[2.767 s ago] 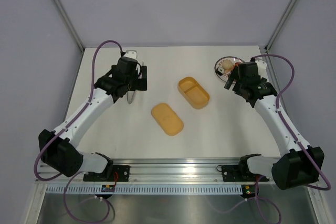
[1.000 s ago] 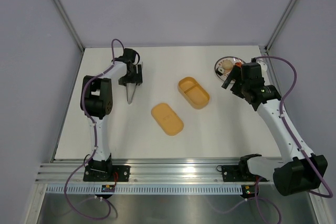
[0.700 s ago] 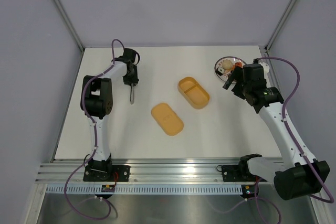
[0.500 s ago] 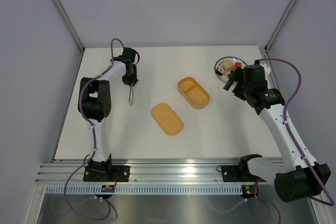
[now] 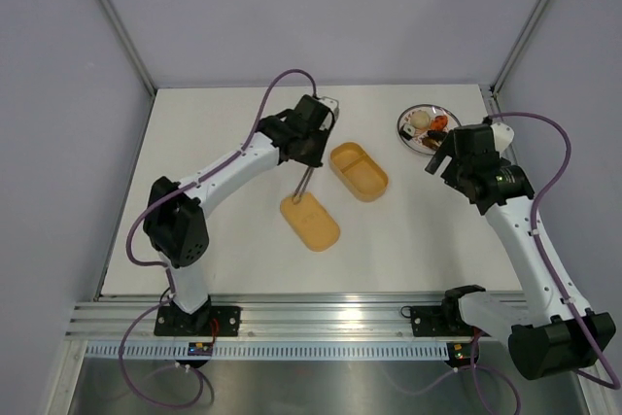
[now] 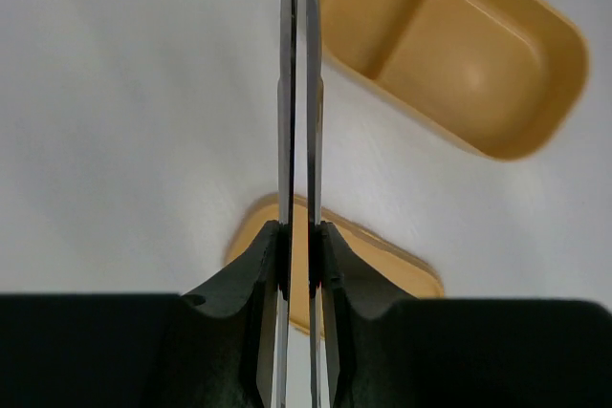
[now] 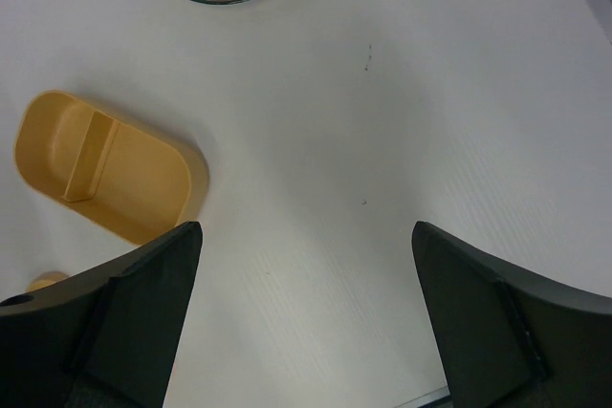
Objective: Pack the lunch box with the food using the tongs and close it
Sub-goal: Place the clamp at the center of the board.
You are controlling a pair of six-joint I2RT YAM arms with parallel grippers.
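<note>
Left gripper (image 6: 298, 247) is pinched on the tongs (image 6: 297, 93), jaws pressed in from both sides, so the two slim metal arms sit nearly parallel with only a thin slit between them. In the top view the tongs hang from it with the tips down over the far end of the lid (image 5: 310, 221), just beside the open lunch box (image 5: 358, 171). Both box compartments are empty and the lid lies flat on the table, close to the box. The food (image 5: 422, 123) is on the small patterned plate (image 5: 406, 133) at the far right, well apart from the tongs. Right gripper (image 7: 306, 274) is spread wide, holding nothing, and hovers near the plate. The tongs look light, springy and slick, so a hold along the arms probably lets the squeeze work the tips, though they may twist in the pads. The food pieces are small and likely to slip or crush. The box is thin, rigid plastic and may slide when pushed. The white table top (image 5: 214, 240) is smooth and matte. Pale grey walls, aluminium corner posts, rail at the near edge.
</note>
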